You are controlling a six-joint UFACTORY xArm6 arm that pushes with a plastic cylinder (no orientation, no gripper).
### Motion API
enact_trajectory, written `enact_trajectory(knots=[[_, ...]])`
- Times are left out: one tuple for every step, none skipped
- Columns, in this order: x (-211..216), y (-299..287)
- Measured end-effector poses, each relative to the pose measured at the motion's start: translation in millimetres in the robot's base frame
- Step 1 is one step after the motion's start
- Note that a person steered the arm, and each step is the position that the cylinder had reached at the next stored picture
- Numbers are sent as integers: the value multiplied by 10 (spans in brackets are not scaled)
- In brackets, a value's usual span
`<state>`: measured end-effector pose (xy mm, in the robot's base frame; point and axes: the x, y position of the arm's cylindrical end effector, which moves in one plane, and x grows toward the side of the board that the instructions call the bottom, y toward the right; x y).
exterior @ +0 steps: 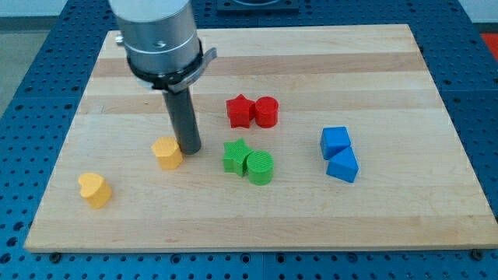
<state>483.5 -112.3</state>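
The arm is carrying no fingers at all, only a dark rod, so there is nothing to be apart, together or clamped. My tip (189, 148) is resting on the wooden board (327, 210), just at the right side of a yellow block (167, 152), touching it or nearly so; I cannot tell which.

A second yellow block (95, 190), heart-like, is sitting apart toward the view's lower left. To the tip's right, a green star (235, 156) and green cylinder (260, 167) are lying pressed together. Above them a red star (240, 111) and red cylinder (266, 111) are touching likewise. Two blue blocks (338, 154) are sitting edge to edge farther right.

The colours are lying paired. Bare wood is running along the board's top and bottom edges; the blue desk (31, 93) is showing beyond.
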Motion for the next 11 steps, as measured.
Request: enact_trajectory(knots=[[250,-235],[494,-458],[727,-644],[882,-731],[839,-59],[224,185],[-156,-61],[-103,-496],[150,-699],[414,-826],[495,-816]])
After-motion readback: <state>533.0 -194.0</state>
